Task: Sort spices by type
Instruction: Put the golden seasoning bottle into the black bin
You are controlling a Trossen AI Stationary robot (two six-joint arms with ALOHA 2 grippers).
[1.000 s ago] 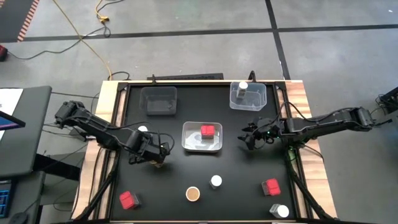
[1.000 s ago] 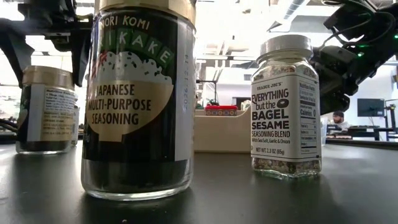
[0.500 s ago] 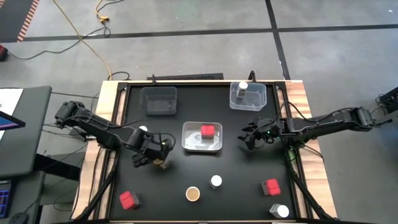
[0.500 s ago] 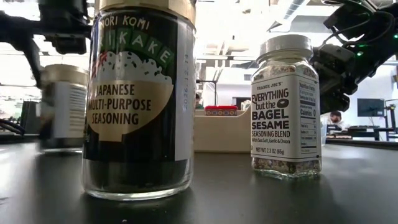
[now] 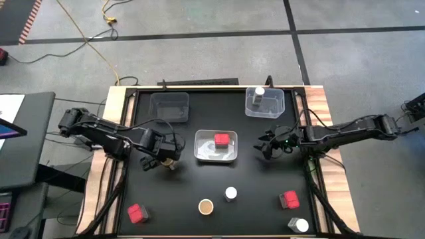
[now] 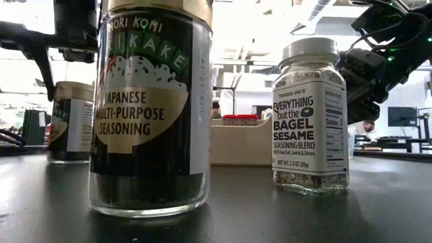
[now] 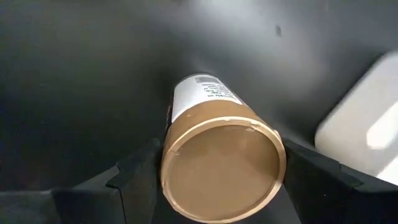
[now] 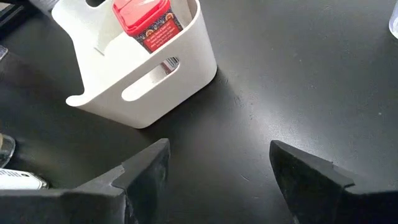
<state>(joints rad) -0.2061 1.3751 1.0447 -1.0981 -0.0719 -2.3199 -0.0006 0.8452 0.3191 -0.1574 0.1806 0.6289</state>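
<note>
I have the left claw (image 7: 217, 180) clamped on the brown-topped jar (image 7: 221, 158), just beside the white bin (image 5: 216, 154); next, carry it to an empty bin (image 5: 169, 108); right claw (image 8: 214, 168) waits apart.

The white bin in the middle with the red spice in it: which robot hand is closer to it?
Right, narrowly. The left gripper, holding a brown-topped jar, sits just off the white bin; the right gripper hovers open slightly closer on the opposite side.
</note>
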